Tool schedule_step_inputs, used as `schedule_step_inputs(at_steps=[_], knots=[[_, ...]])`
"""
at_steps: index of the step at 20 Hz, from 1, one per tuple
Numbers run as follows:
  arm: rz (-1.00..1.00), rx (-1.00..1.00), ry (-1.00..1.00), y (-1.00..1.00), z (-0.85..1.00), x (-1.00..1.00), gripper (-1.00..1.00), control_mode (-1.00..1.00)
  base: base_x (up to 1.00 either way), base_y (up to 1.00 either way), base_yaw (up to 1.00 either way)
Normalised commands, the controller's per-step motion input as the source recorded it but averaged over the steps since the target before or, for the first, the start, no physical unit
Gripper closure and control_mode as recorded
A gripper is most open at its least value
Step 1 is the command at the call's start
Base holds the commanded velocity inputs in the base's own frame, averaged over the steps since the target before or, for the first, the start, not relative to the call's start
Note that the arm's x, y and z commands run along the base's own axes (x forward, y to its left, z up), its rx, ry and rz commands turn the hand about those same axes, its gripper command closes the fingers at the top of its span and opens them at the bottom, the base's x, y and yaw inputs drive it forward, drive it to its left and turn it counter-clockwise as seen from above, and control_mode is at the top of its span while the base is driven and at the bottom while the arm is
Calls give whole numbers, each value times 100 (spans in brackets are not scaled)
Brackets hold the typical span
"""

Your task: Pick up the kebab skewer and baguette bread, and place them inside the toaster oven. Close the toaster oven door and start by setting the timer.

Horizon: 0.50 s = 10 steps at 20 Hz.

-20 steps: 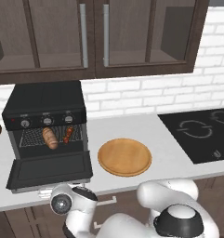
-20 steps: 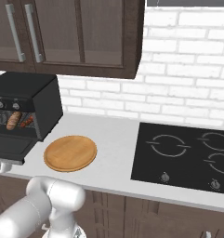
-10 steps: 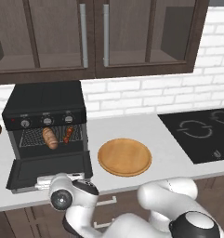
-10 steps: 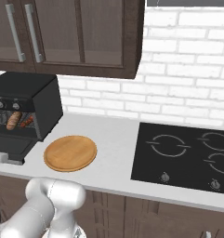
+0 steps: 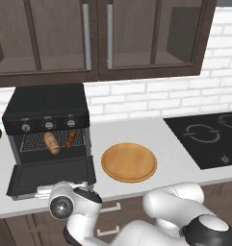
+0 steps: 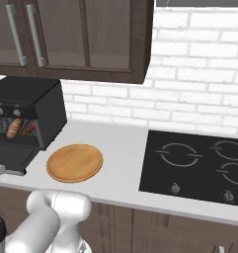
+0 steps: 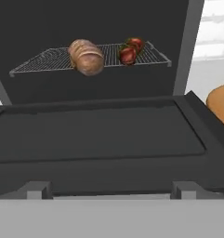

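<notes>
Gripper (image 7: 111,188) is seen low in front of the open oven, its fingers spread wide with nothing between them; the two grey fingertips (image 7: 36,189) are lined up just below the front edge of the dropped door (image 7: 99,137); whether that edge is touched cannot be told. From the left base camera the hand's white tip (image 5: 45,191) is glimpsed at the door's near edge (image 5: 50,175), with the arm's wrist joint bulging just below it. The oven (image 5: 45,103) is stood at the left end of the counter (image 5: 185,166), black and boxy, three knobs (image 5: 48,125) ranged across its front panel; the door is laid down flat, hinged at the bottom. Inside, on the wire rack (image 7: 48,60), the bread (image 7: 86,56) is lodged to the left and the skewer (image 7: 130,50) just to its right, apart from it; both are also picked out from the left base camera, bread (image 5: 51,142), skewer (image 5: 70,139), and from the right one, bread (image 6: 14,128), skewer (image 6: 28,130). A round wooden plate (image 5: 129,162) is set on the counter just right of the oven; a black hob (image 6: 199,165) is placed well apart at the far right; dark cabinets (image 5: 98,36) are hung above, against white brick.
</notes>
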Motion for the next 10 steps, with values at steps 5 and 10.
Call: schedule_step_inputs(at_steps=[5, 10], knots=[[0, 0, 3, 0, -41, -22, -100, -100, 0, 0, 0], [0, 0, 8, -6, -18, 10, -100, -100, 0, 0, 0]])
